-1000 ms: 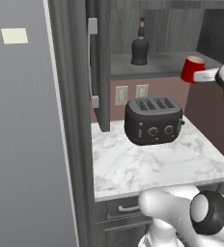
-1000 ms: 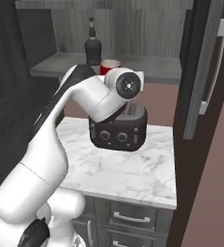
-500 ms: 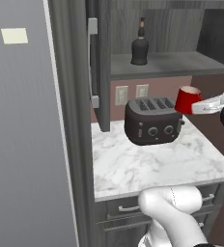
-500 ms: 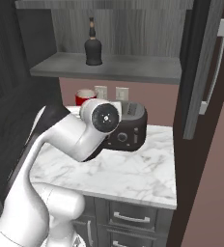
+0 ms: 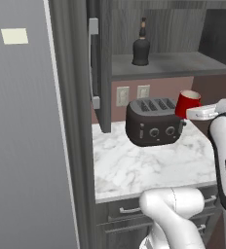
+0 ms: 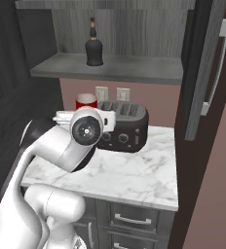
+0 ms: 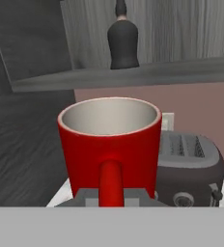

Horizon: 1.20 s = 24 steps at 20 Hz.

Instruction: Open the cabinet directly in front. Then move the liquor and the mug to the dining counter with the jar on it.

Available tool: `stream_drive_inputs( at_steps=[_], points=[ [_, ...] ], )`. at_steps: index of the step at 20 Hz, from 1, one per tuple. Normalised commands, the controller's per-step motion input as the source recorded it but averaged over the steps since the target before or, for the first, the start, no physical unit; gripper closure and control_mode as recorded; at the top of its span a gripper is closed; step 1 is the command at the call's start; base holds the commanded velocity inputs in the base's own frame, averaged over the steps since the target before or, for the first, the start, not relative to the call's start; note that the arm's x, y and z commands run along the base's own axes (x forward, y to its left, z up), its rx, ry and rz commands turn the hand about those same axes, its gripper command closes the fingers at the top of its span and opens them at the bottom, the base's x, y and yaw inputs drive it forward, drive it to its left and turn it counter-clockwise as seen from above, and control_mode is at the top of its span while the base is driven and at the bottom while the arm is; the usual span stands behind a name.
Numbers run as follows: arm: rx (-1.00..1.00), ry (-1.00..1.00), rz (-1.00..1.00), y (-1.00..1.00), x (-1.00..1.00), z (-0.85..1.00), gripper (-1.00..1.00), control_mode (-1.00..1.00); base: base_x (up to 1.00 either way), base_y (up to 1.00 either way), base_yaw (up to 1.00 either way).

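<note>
Jaws at the bottom centre of the hand view are clamped on the handle of the mug, which is held upright with its white inside showing. In the left base view the mug is seen at the right of the frame, carried in the air just beside the dark toaster and above the small marble tabletop; in the right base view it sits left of centre, behind the arm's white wrist. Farther back, the cabinet is found open, its door swung towards the left of the left base view, with the silver bar handle on its edge. On the cabinet shelf, at the upper centre of each view, the liquor stands upright, untouched.

By this showing, the opening is judged done and the mug's carry is judged under way. Left to do: the mug must be taken to the dining counter with the jar, and the liquor must then be fetched from the shelf and brought there too.
</note>
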Motion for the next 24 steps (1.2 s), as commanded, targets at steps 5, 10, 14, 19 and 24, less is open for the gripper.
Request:
stream_drive_inputs(
  at_steps=[5,10,14,19,24],
  points=[
    [0.0,0.0,0.0,0.0,0.0,0.0,1.0,-1.0,0.0,0.0,0.0],
    [0.0,0.0,0.0,0.01,-0.05,0.0,1.0,1.0,-0.62,0.11,-0.04],
    [0.0,0.0,0.0,0.0,0.0,0.0,1.0,1.0,-0.72,0.0,-0.57],
    [0.0,0.0,0.0,0.0,0.0,0.0,1.0,1.0,-0.33,0.04,-0.93],
    [0.0,0.0,0.0,0.0,0.0,0.0,1.0,1.0,-0.06,0.07,-1.0]
  ],
)
